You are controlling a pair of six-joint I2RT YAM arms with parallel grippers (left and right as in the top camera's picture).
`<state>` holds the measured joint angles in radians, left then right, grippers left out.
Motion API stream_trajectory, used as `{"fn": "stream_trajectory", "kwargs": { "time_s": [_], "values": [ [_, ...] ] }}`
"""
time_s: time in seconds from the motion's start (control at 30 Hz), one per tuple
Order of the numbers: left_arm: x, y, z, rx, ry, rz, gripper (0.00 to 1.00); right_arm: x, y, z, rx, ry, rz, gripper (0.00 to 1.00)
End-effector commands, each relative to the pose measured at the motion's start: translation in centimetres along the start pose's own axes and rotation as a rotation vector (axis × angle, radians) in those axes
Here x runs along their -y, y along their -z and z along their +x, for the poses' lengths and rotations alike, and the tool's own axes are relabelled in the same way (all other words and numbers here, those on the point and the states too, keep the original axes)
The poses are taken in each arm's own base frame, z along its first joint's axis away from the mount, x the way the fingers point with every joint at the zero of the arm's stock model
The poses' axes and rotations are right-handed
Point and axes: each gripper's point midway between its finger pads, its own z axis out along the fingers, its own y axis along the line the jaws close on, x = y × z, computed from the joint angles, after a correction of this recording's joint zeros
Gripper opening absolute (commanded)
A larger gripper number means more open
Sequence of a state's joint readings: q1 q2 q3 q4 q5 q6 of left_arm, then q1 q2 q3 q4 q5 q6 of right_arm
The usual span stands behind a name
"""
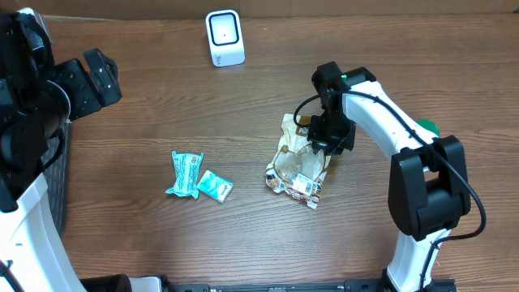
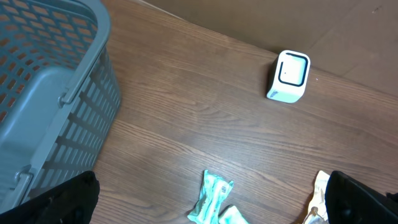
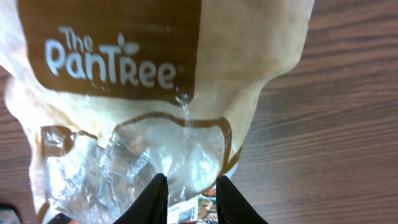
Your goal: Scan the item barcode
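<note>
- Snack bag (image 1: 297, 166): the item to be scanned. It lies on the bench (image 1: 243, 105) right of centre, well apart from the scanner and printed side up. A white label sits near its lower end and bears the barcode.
- Right claw (image 3: 191, 180): just over the bag's upper right part, jaws drawn narrow with nothing between them. It is not yet pinching the bag.
- Left claw (image 2: 211, 180): jaws spread wide, nothing between them, held above the left side of the bench.
- Scanner (image 1: 224, 37): small white unit, upright at the far edge of the bench, nothing in front of its face.
- Two teal packets (image 1: 197, 178): touching each other left of bench centre, untouched.
- Basket (image 2: 56, 93): grey, at the left edge.
- Progress: early stage. The grip is not yet made. Lifting, carrying to the scanner and turning the barcode toward it all remain.
</note>
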<state>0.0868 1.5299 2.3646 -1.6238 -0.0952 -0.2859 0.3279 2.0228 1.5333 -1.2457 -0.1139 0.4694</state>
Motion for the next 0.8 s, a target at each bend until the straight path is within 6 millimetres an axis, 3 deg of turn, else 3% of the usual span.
{"fn": "stream_trajectory", "kwargs": {
  "time_s": [0.0, 0.2, 0.4, 0.57, 0.77],
  "values": [
    [-0.2, 0.1, -0.3, 0.013, 0.014, -0.009, 1.0, 0.5, -1.0, 1.1, -0.013, 0.018, 0.066, 0.23],
    [-0.2, 0.1, -0.3, 0.013, 0.014, -0.009, 1.0, 3.6, -3.4, 3.3, -0.063, -0.058, 0.197, 0.22],
    [-0.2, 0.1, -0.3, 0.013, 0.014, -0.009, 0.99, 4.4, -4.8, 5.4, -0.115, -0.058, 0.243, 0.19],
    [-0.2, 0.1, -0.3, 0.013, 0.014, -0.009, 0.99, 3.1, -5.4, 6.7, -0.128, -0.017, 0.239, 0.19],
    [-0.2, 0.1, -0.3, 0.013, 0.014, -0.009, 1.0, -0.4, -6.2, 8.2, -0.107, 0.089, 0.196, 0.19]
  ]
}}
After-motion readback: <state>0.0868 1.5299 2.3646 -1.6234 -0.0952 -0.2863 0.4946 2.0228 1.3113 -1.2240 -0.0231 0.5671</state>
